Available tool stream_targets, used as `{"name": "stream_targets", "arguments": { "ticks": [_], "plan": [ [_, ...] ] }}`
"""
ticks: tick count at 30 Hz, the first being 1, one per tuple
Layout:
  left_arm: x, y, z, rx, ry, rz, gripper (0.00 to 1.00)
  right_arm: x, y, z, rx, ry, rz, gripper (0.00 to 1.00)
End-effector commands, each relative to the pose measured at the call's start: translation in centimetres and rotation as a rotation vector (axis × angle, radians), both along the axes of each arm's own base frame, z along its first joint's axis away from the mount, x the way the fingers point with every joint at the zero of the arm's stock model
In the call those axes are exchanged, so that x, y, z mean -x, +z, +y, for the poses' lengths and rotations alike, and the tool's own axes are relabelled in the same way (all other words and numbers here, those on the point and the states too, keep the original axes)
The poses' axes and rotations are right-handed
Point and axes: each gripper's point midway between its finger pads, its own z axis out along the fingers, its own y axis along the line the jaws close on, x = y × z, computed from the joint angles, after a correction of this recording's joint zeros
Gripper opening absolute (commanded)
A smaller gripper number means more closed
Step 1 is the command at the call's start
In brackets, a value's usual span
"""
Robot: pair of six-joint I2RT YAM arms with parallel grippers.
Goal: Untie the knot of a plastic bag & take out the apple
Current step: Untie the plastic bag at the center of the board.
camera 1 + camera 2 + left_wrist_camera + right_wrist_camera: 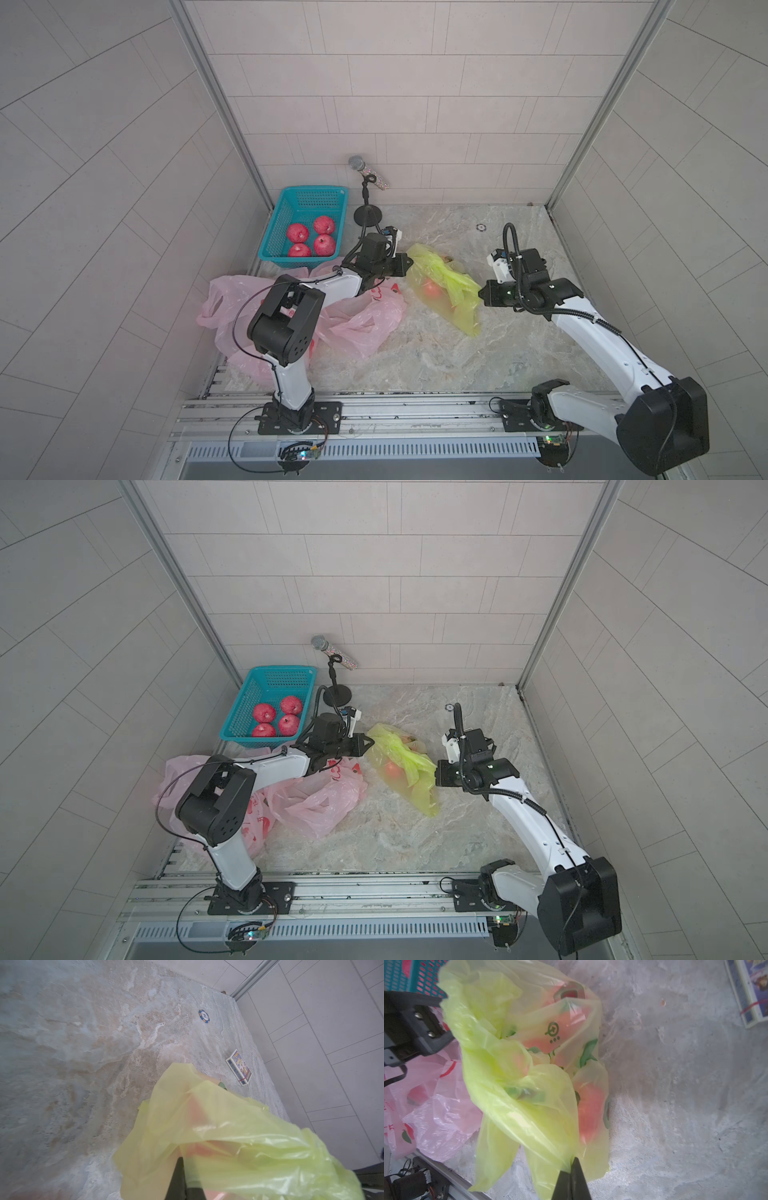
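now left tool (409,263) and right tool (572,1165) each pinch the yellow bag (446,282).

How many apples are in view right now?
5. Four apples lie in the basket; one apple is inside the yellow bag. The pink bags may hide more.
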Motion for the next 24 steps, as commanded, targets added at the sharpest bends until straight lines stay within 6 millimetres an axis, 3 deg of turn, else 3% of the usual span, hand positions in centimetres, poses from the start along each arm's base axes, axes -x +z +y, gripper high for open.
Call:
{"name": "stream_targets", "arguments": {
  "ticks": [1,2,3,6,8,10,15,20,24],
  "plan": [
    [-3.0,4.0,1.3,0.124,0.114,-0.105,0.00,1.2,-1.5,-1.4,0.047,-0.055,0.080,0.00],
    [-2.8,4.4,1.1,0.129,0.101,-0.112,0.00,1.1,-0.8,-1.2,0.039,-0.037,0.077,0.00],
    [-2.7,4.7,1.0,0.132,0.092,-0.120,0.00,0.9,-0.1,-0.9,0.035,-0.023,0.063,0.07],
    [-2.0,6.1,0.6,0.132,0.054,-0.149,0.06,0.3,3.0,-0.4,0.018,0.020,-0.001,0.41],
    [-1.3,6.7,0.5,0.117,0.025,-0.157,0.17,0.0,5.4,0.0,0.003,0.048,-0.044,0.56],
    [-0.6,7.0,0.6,0.099,0.010,-0.156,0.32,-0.1,6.9,0.5,-0.006,0.077,-0.057,0.64],
    [1.2,7.4,0.5,0.056,-0.022,-0.156,0.49,-1.9,9.4,2.6,-0.018,0.163,-0.128,0.67],
    [3.5,8.6,-0.6,-0.011,-0.080,-0.187,0.49,-4.8,9.5,6.5,0.004,0.269,-0.167,0.63],
    [5.2,8.1,-2.1,-0.094,-0.151,-0.193,0.50,-6.1,9.1,8.5,0.037,0.325,-0.188,0.57]
  ]
}}
